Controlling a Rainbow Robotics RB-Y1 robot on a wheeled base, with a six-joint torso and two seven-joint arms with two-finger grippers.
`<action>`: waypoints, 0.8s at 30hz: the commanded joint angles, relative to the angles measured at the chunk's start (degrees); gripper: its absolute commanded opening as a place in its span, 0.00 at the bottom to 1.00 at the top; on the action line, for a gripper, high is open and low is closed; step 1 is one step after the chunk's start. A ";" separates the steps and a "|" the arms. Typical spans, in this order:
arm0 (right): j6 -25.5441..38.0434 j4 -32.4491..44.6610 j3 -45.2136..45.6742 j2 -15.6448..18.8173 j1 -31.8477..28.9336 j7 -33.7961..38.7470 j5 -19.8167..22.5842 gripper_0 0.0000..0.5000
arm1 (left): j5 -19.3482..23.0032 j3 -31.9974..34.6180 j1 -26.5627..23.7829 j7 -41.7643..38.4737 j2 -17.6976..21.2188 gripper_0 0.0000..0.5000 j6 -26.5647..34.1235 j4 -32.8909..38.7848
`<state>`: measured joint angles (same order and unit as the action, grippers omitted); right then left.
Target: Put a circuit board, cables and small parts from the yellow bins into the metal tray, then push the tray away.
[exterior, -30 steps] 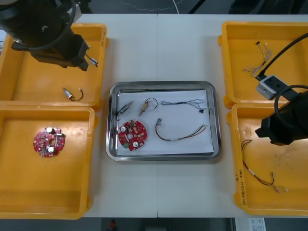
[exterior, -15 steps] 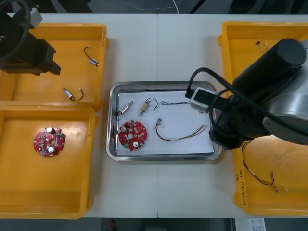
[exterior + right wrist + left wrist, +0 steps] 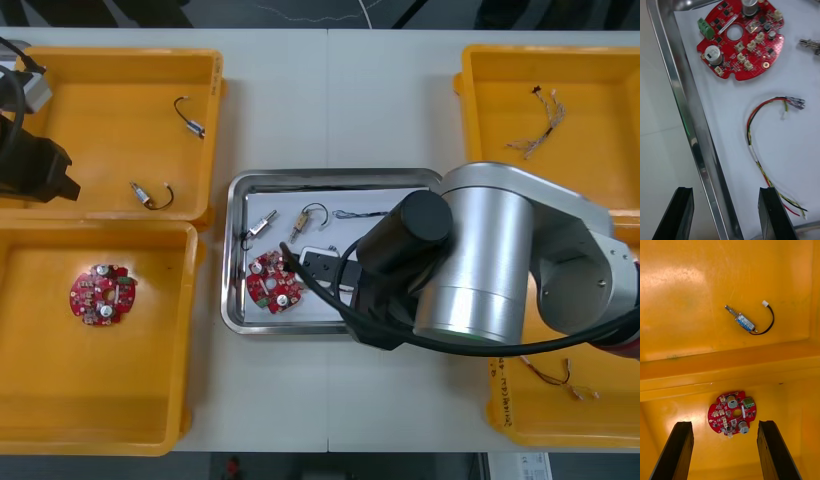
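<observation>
The metal tray [image 3: 330, 177] lies mid-table with a white inside. It holds a round red circuit board [image 3: 275, 283], two small metal parts [image 3: 262, 225], and a blue and white cable [image 3: 360, 214]. My right arm [image 3: 470, 260] covers the tray's right half. In the right wrist view, my right gripper [image 3: 726, 213] is open astride the tray's rim [image 3: 688, 123], one finger over the table and the other inside near a red and yellow cable [image 3: 756, 153]. The board [image 3: 741, 41] lies farther on. My left gripper [image 3: 726, 450] hangs open above the left bins.
The near left yellow bin [image 3: 60, 390] holds a second circuit board [image 3: 102, 295]. The far left bin [image 3: 90, 120] holds two small metal parts [image 3: 152, 195]. A cable [image 3: 535, 130] lies in the far right bin [image 3: 600, 170]. My left arm [image 3: 30, 165] hangs at the table's left edge.
My right arm swung left from the right bins to over the tray, hiding its right half. My left arm drew back toward the table's left edge.
</observation>
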<state>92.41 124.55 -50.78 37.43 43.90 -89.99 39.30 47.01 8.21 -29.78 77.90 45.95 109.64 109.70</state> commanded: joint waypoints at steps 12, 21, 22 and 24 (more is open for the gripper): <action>-5.23 -5.72 -15.32 -3.24 5.49 -4.84 -7.31 1.00 | -2.28 8.31 5.25 0.50 -1.83 1.00 0.36 5.88; -5.23 -9.23 -19.10 -6.23 5.41 -4.40 -11.27 1.00 | -3.94 9.72 7.19 0.15 -3.59 1.00 0.36 6.49; -5.31 -9.76 -19.10 -6.67 5.32 -4.40 -11.35 1.00 | -4.12 9.89 7.36 0.06 -3.85 1.00 0.36 6.58; -5.31 -10.55 -19.01 -7.37 5.32 -4.49 -11.53 1.00 | -4.47 9.98 7.54 -0.12 -4.20 1.00 0.36 6.76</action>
<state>87.58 114.54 -69.32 32.49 47.64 -93.40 28.49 43.62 16.17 -23.41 77.90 43.02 109.64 114.41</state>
